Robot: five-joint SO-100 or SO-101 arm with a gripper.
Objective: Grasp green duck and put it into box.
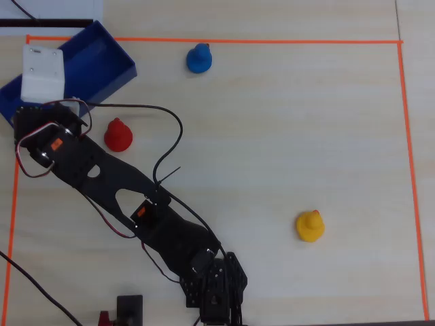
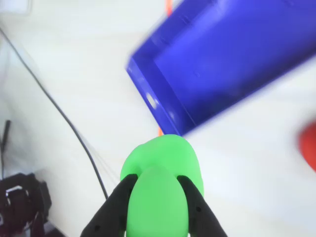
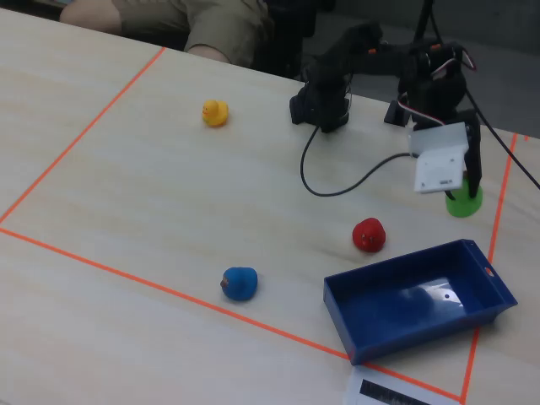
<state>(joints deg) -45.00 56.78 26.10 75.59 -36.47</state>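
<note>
From overhead, the arm (image 1: 122, 197) stretches up toward the top-left corner, where its white wrist block covers part of the box (image 1: 102, 61); the green duck itself is hidden under that block here, while a red duck (image 1: 118, 134), a blue duck (image 1: 198, 58) and a yellow duck (image 1: 309, 225) sit loose on the table (image 1: 285, 136). Down at the wrist view, there it is: the green duck (image 2: 160, 187) is squeezed between the two black fingers (image 2: 114, 207) of the gripper (image 2: 158, 197), jaws closed tight on its sides, with the near corner of the blue box just ahead and blurred. Over to the fixed view: the green duck (image 3: 463, 201) hangs under the gripper (image 3: 462, 190) close to the orange tape line (image 3: 84, 131), beyond the box's far wall and near its right end, not over the tray yet. So the grasp looks done and this is the carry. Next call, as I judge it: bring the duck across that wall, centre it over the open tray, then let go.
</note>
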